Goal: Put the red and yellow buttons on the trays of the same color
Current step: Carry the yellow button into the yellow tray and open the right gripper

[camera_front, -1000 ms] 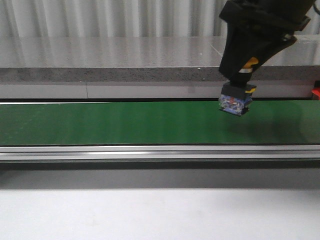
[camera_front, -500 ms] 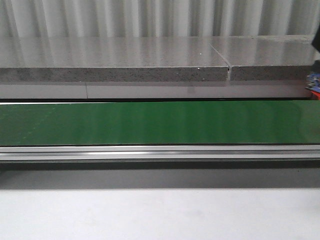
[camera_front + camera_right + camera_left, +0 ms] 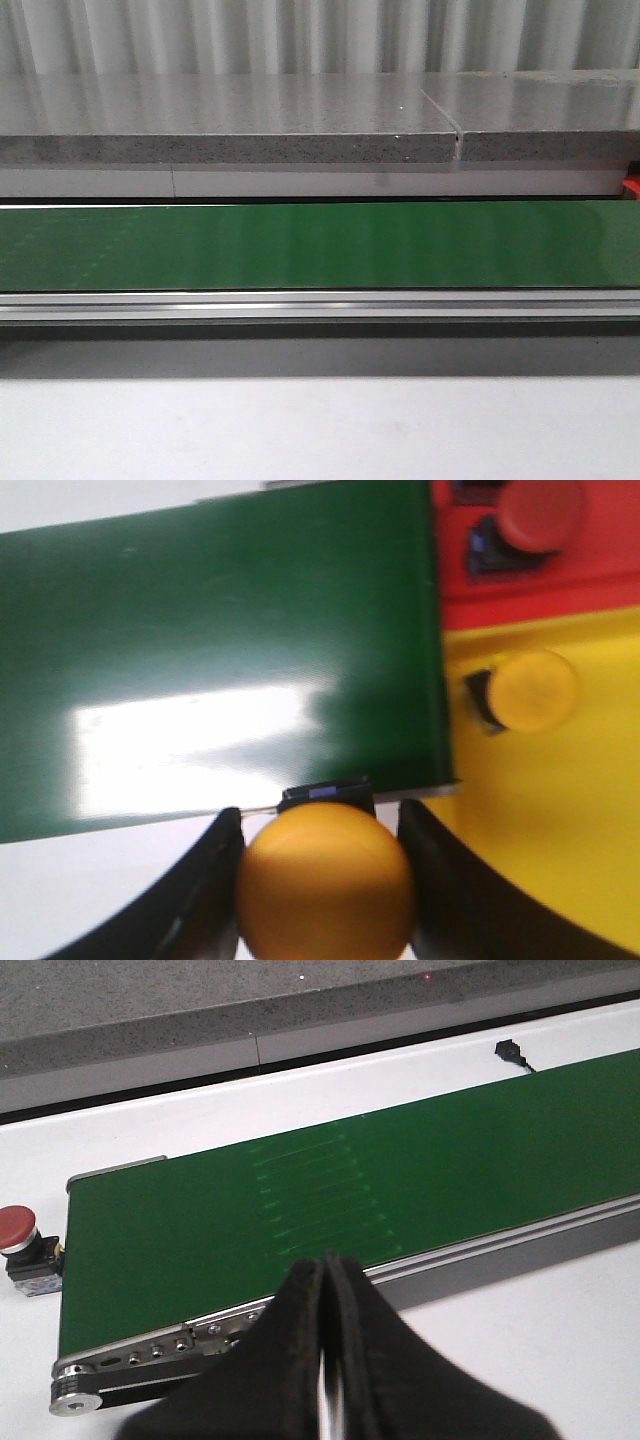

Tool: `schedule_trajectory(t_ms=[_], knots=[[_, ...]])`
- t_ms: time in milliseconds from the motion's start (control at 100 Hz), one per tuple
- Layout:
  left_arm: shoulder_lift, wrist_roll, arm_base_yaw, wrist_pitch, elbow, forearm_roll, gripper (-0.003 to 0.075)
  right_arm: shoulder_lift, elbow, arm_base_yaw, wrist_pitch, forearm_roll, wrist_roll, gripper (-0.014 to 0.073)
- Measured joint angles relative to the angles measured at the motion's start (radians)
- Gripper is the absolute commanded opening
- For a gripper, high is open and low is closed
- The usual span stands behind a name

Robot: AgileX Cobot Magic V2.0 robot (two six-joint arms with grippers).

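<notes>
In the right wrist view my right gripper (image 3: 320,825) is shut on a yellow button (image 3: 325,885), held over the end of the green belt (image 3: 220,630) beside the yellow tray (image 3: 560,820). Another yellow button (image 3: 533,689) lies on that tray. The red tray (image 3: 600,575) beyond it holds a red button (image 3: 541,510). In the left wrist view my left gripper (image 3: 325,1265) is shut with nothing in it, above the belt's near rail (image 3: 480,1255). A red button (image 3: 17,1228) on a dark base stands on the white table just off the belt's end. Neither gripper shows in the front view.
The green belt (image 3: 320,245) runs across the front view with an aluminium rail (image 3: 320,303) along its near side and a grey stone ledge (image 3: 230,148) behind. A sliver of red (image 3: 631,186) shows at the right edge. A small black connector (image 3: 510,1050) lies on the white table beyond the belt.
My right arm, holding the yellow button, has swung off to the right and left the front view. The belt there now carries nothing.
</notes>
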Motion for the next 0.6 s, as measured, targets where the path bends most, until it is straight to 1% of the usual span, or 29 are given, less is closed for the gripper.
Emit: schedule_trajectory(t_ms=[220,380,600], knots=[[0.0,0.0,0.0,0.0,0.0,0.0,-0.0021,0.0,0.046,-0.087,0.004,-0.128,0.163,0.015],[0.0,0.0,0.0,0.0,0.0,0.0,-0.0021,0.0,0.114,-0.153,-0.044,-0.15,0.242,0.015],[0.0,0.0,0.0,0.0,0.0,0.0,-0.0021,0.0,0.222,-0.215,-0.171,-0.154,0.361,0.015]])
